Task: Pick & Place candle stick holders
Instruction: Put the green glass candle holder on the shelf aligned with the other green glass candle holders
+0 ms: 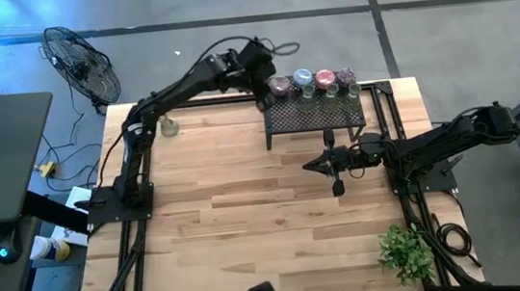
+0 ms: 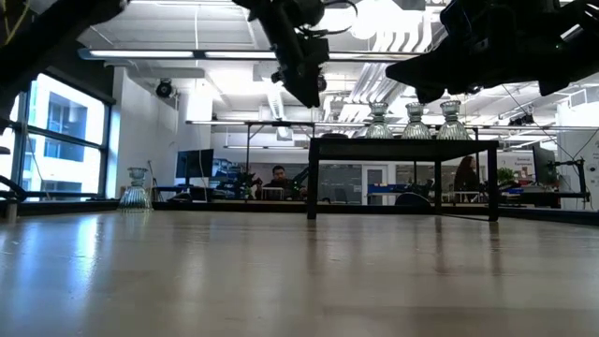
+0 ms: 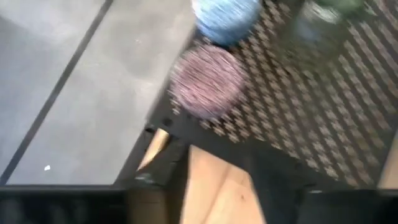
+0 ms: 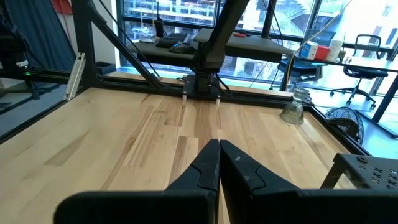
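The candle stick holders (image 1: 315, 81) stand in a row on the black mesh rack (image 1: 315, 115) at the far edge; one more (image 1: 170, 127) sits alone near the left arm's base. They look like glass: light, rigid, slick, breakable, best pinched at the narrow waist. The left gripper (image 1: 269, 94) hovers by the purple holder (image 3: 207, 81), its jaws partly open, though whether they are moving I cannot tell. The right gripper (image 1: 315, 165) waits mid-surface, jaws closed, empty. The wooden surface (image 1: 249, 224) is smooth; a plant (image 1: 406, 249) marks a corner.
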